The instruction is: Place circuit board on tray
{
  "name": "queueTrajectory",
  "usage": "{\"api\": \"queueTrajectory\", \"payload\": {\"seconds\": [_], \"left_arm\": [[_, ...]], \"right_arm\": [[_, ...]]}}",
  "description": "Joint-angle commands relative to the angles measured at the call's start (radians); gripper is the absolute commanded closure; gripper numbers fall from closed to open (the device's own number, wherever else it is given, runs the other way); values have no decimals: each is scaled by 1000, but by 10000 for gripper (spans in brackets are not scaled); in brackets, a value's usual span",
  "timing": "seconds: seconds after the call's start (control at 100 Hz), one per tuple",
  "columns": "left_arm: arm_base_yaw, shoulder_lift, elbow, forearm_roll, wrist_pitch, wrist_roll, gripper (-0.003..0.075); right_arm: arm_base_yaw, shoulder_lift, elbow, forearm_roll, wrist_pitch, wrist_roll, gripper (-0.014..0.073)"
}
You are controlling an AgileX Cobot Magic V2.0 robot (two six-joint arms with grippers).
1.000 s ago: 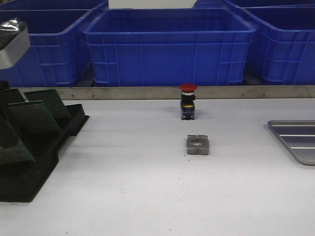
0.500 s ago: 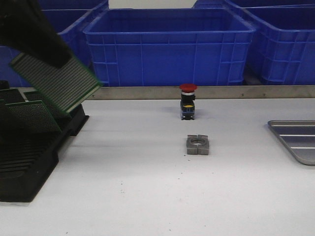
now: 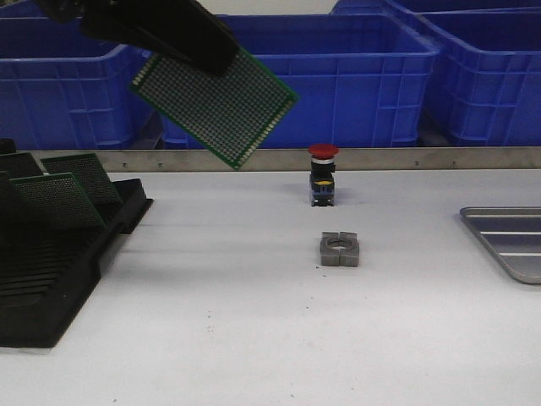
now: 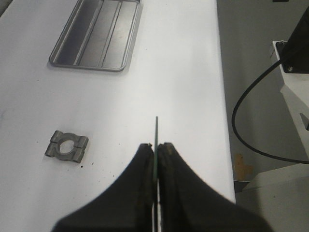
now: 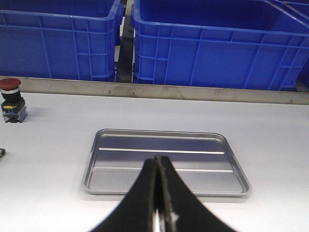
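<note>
The pick is done and the placing is not: the green perforated circuit board (image 3: 213,105) hangs in the air, tilted, clear of the black slotted rack (image 3: 59,271) that sits below and toward the robot's left of it, with other green boards (image 3: 57,201) standing in its slots. The shallow grey metal tray (image 3: 507,239) with a raised rim and pale ribs lies bare on the white table (image 3: 254,338), well apart from the carried board, far off to the robot's right. What is left, as I judge it, is the whole carry across the table, the lowering and the release.

The left gripper (image 4: 155,147) is pinching the board: in the left wrist view its two black fingers (image 4: 143,159) press on either face of the thin board, seen edge-on, which sticks out beyond the fingertips. Below and ahead of this gripper lie a small grey metal split clamp block (image 4: 67,146) and, further ahead, the tray. A red-capped push button (image 3: 322,173) stands on the table beyond the clamp block, before the big blue plastic bins (image 3: 292,76).

The right gripper (image 5: 158,162) has its fingers pressed together on nothing and hangs well above the table, short of the tray's near rim, the tray directly ahead of it.
</note>
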Motion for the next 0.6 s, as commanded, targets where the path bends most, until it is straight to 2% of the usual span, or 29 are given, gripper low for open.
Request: {"api": "queueTrajectory", "payload": {"seconds": [0.0, 0.26, 0.42, 0.59], "left_arm": [[-50, -32, -33, -62, -20, -3, 737], [-154, -32, -33, -65, -85, -3, 737], [-181, -32, -33, -69, -87, -3, 737], [-181, -32, -33, -69, -87, -3, 737]], "right_arm": [[-5, -21, 1, -11, -98, -1, 653], [-5, -21, 1, -11, -107, -1, 653], [-4, -21, -15, 9, -107, 13, 653], [-4, 21, -135, 27, 38, 18, 653]]}}
